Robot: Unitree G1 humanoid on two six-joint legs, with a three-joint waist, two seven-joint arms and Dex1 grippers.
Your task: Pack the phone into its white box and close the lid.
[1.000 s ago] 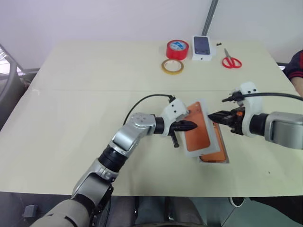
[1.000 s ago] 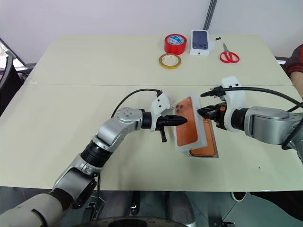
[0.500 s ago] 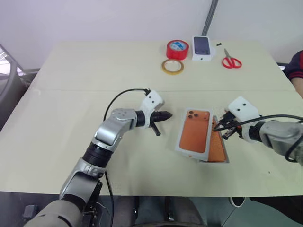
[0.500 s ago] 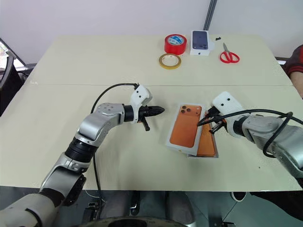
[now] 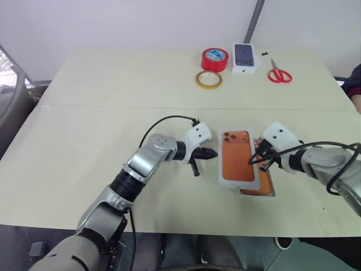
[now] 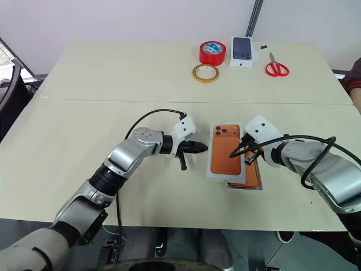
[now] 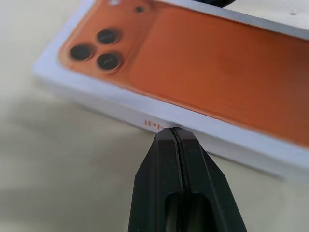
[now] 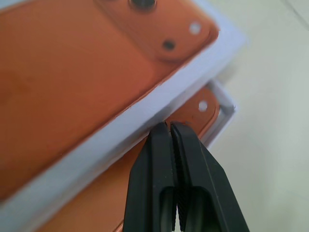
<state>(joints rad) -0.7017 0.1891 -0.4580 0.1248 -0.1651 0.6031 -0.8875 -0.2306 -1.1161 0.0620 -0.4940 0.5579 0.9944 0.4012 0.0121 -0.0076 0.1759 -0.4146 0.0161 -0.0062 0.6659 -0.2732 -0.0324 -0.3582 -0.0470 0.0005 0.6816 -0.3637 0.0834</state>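
The lid (image 5: 237, 164), white with an orange phone printed on its top, lies over the white box (image 5: 272, 192), shifted to the left of it. The orange phone (image 5: 264, 183) lies in the box and shows along the lid's right and near sides. My left gripper (image 5: 214, 153) is shut, its tip against the lid's left side wall (image 7: 120, 115). On the other side my right gripper (image 5: 252, 161) is shut too, with its tip (image 8: 169, 126) at the lid's right edge, just above the phone (image 8: 193, 113).
At the table's far edge stand a red tape roll (image 5: 215, 58), a tan tape ring (image 5: 208, 79), a small white carton with a dark phone picture (image 5: 245, 57) and red scissors (image 5: 279, 73). A person's sleeve (image 5: 355, 84) shows at the right edge.
The lid, held tilted between both gripper tips a second ago, now lies flat over the box. My left gripper drew away to the left, then came back to the lid's side.
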